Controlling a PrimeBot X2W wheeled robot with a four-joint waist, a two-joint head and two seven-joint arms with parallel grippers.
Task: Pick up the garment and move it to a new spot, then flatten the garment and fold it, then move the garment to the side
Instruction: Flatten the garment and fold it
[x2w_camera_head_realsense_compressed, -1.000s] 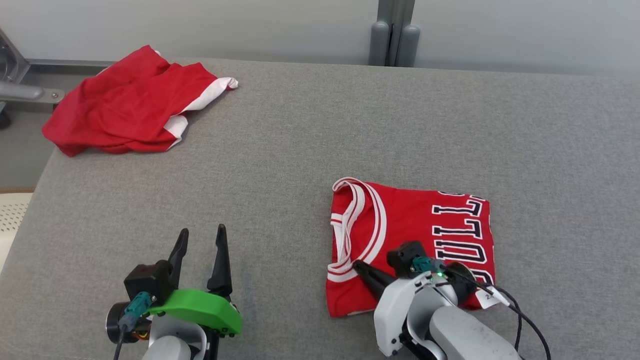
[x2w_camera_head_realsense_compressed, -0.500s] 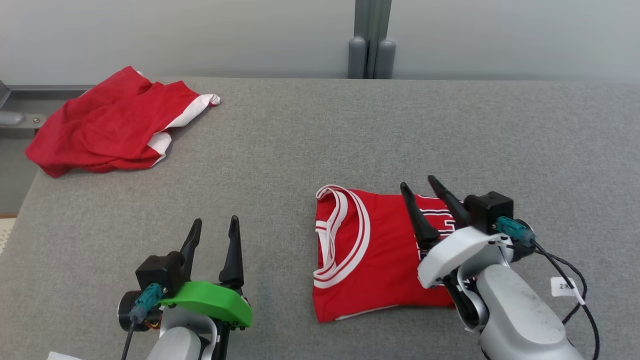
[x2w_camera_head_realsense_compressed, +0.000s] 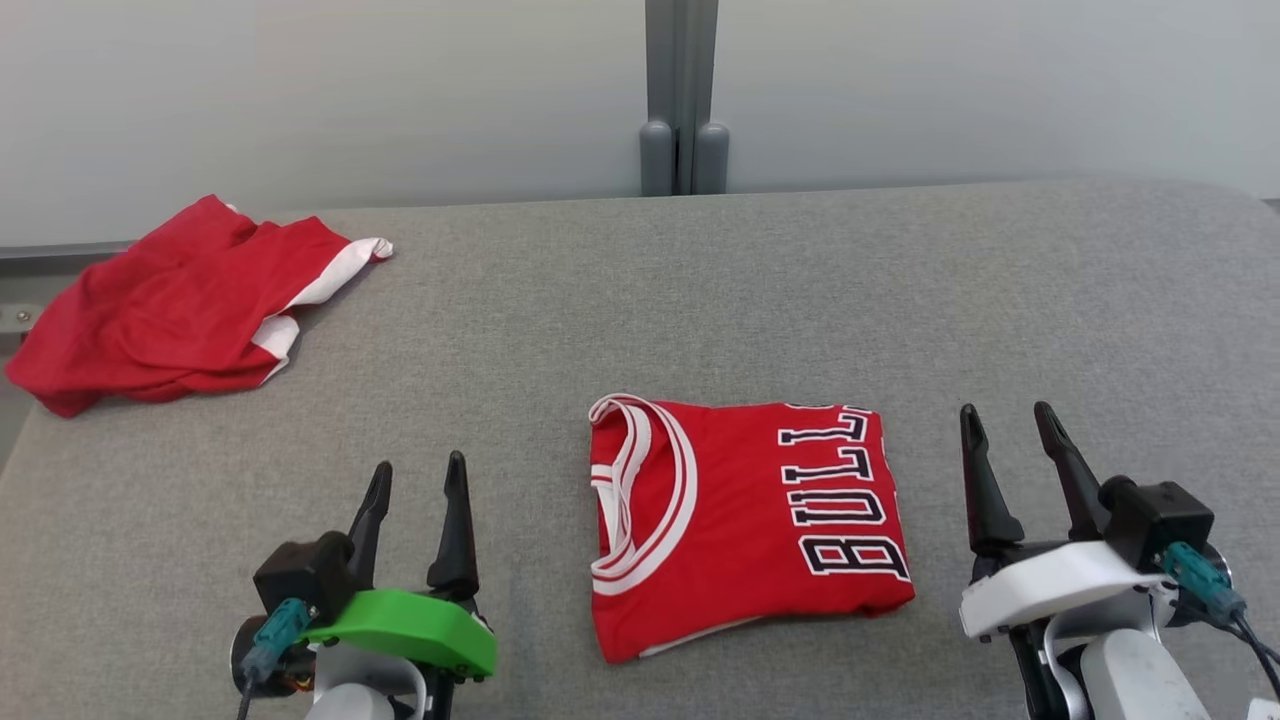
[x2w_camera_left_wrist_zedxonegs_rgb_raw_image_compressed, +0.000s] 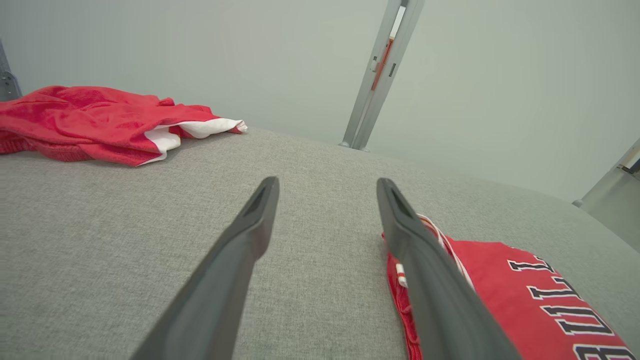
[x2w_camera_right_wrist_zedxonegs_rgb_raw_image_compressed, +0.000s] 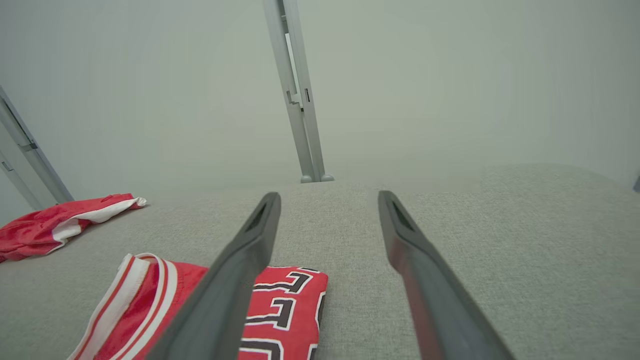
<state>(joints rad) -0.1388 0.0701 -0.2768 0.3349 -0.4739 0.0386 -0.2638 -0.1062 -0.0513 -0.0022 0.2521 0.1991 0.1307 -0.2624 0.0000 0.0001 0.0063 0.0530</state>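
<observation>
A red jersey (x2w_camera_head_realsense_compressed: 740, 520) with white trim and dark "BULLS" lettering lies folded into a flat rectangle on the grey fabric surface (x2w_camera_head_realsense_compressed: 640, 300), between my two arms. It also shows in the left wrist view as the jersey (x2w_camera_left_wrist_zedxonegs_rgb_raw_image_compressed: 525, 300) and in the right wrist view as the jersey (x2w_camera_right_wrist_zedxonegs_rgb_raw_image_compressed: 280, 305). My left gripper (x2w_camera_head_realsense_compressed: 415, 480) stands open to the jersey's left, holding nothing. Off the jersey's right edge, my right gripper (x2w_camera_head_realsense_compressed: 1008, 425) is open and empty above the surface.
A second red and white garment (x2w_camera_head_realsense_compressed: 170, 300) lies crumpled at the far left corner, seen too as a crumpled garment (x2w_camera_left_wrist_zedxonegs_rgb_raw_image_compressed: 100, 120) and a crumpled garment (x2w_camera_right_wrist_zedxonegs_rgb_raw_image_compressed: 60, 222). A grey post (x2w_camera_head_realsense_compressed: 682, 100) stands against the pale wall behind the surface.
My right gripper lifted off the folded jersey and swung right, clear of it. The head camera shifted, so the whole scene sits differently. The left gripper shifted and turned slightly.
</observation>
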